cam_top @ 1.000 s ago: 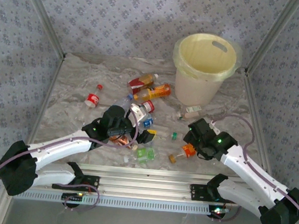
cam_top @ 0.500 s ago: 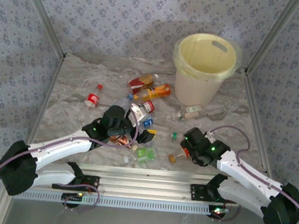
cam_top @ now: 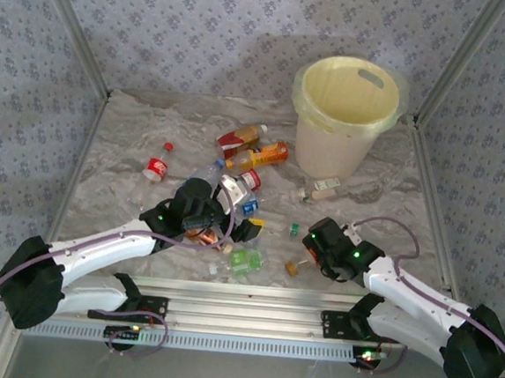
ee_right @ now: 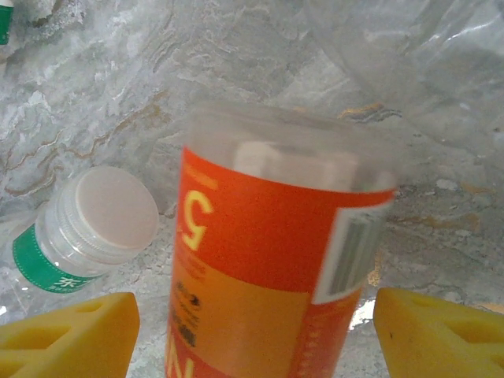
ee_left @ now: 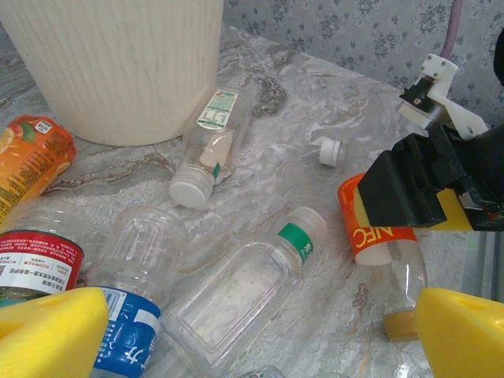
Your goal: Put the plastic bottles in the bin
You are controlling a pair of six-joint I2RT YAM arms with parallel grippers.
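Looking down from above, we see the bin (cam_top: 343, 117) standing upright at the far right of the marbled table (cam_top: 125, 134), with the bottles lying loose on the tabletop in front of it and to its left. A red-labelled bottle (cam_top: 156, 169) lies apart on the left. An orange bottle (cam_top: 260, 157) and a red-and-amber bottle (cam_top: 239, 137) lie near the bin's foot, and a green bottle (cam_top: 246, 260) sits close to the near edge.

Our right gripper (cam_top: 314, 247) is low over the near right part of the table. From its wrist we see its jaws spread, with one yellow pad (ee_right: 67, 335) on each side of an orange-labelled bottle (ee_right: 268, 260) that lies on the table between them. A thin gap shows on both sides, so the pads are not pressing it. Just beside it on the left is the white-capped end of a green-banded bottle (ee_right: 87, 224).

Our left gripper (cam_top: 235, 236) hangs over the middle cluster with its jaws wide apart and nothing pinched. Its wrist view shows the green-banded bottle lying below and between its pads, and a blue-labelled bottle (ee_left: 130, 323) beside the left pad. A clear bottle (ee_left: 209, 146) rests against the bin's ribbed wall, and a loose white cap (ee_left: 329, 150) lies on the table. There the right gripper's black finger stands across the orange-labelled bottle
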